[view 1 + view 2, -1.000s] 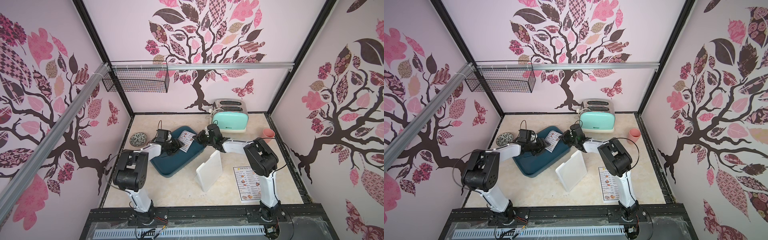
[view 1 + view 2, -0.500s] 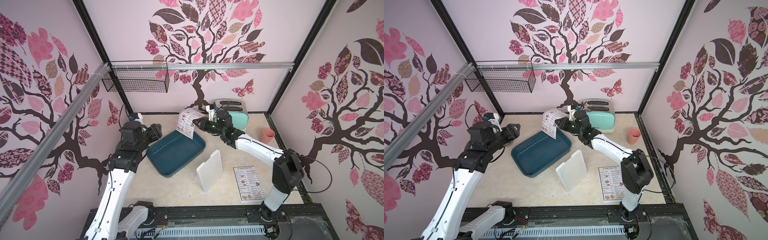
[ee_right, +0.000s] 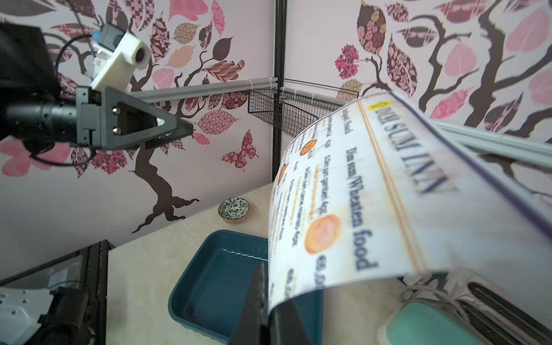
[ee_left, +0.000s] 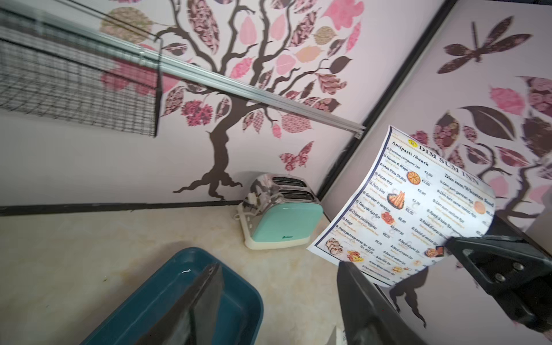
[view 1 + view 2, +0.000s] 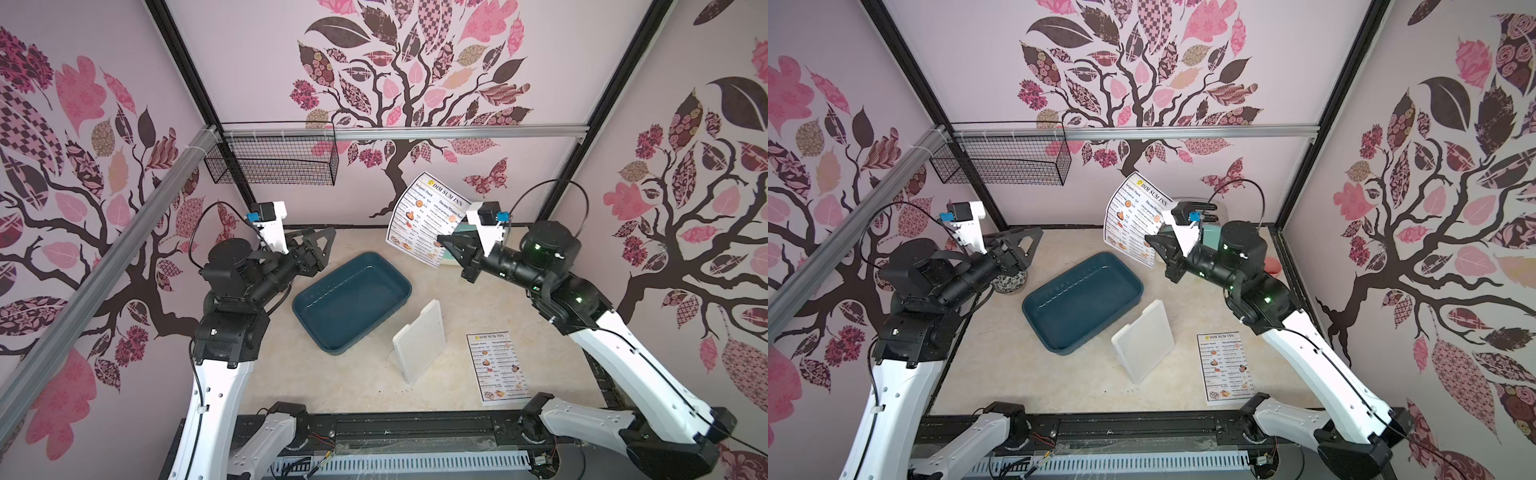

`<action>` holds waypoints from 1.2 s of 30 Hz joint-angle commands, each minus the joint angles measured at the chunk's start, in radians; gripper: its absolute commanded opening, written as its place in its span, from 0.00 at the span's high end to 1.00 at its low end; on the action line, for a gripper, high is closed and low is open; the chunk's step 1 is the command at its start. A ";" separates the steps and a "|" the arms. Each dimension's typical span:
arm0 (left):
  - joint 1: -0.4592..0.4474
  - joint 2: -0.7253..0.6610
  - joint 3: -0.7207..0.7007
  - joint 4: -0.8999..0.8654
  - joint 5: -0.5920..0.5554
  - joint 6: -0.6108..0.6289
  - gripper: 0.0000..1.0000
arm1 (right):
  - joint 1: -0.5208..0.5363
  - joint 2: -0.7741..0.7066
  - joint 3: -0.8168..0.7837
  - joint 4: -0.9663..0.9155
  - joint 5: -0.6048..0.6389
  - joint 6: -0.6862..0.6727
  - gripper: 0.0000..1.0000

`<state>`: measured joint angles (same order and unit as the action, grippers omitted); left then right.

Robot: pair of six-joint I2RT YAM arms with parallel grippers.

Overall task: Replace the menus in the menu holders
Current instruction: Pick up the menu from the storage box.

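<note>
Risen from the blue tray [image 5: 395,273] — beside which the menu holder [image 5: 419,340] stood — one menu [image 5: 422,218] (curling) hung above the tray's far corner, pinched by the right gripper [image 5: 444,242]; the left gripper [image 5: 321,249] gaped empty. Squaring the sheet first seemed wise.

The beige tabletop [image 5: 361,386] bears a blue tray [image 5: 351,301], menu holder [image 5: 419,340], flat menu [image 5: 497,365], mint toaster [image 4: 283,218] and patterned bowl [image 3: 233,208].

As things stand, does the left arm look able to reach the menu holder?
Probably yes. The left tool is open and empty, and the menu holder stands in the open; only the low blue tray lies between them.
</note>
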<state>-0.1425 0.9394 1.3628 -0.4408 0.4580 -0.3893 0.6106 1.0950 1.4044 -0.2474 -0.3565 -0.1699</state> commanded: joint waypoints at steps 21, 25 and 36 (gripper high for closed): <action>-0.072 0.082 0.150 -0.161 0.716 0.356 0.21 | 0.004 0.045 0.155 -0.573 -0.387 -0.387 1.00; -0.072 0.083 0.152 -0.192 0.760 0.375 0.20 | 0.004 0.054 0.148 -0.545 -0.417 -0.345 1.00; -0.078 0.086 0.114 -0.358 0.668 0.585 0.26 | 0.005 0.082 0.125 -0.482 -0.550 -0.284 1.00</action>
<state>-0.2161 1.0248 1.4952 -0.7536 1.1362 0.1200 0.6106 1.1740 1.5303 -0.7567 -0.8433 -0.4820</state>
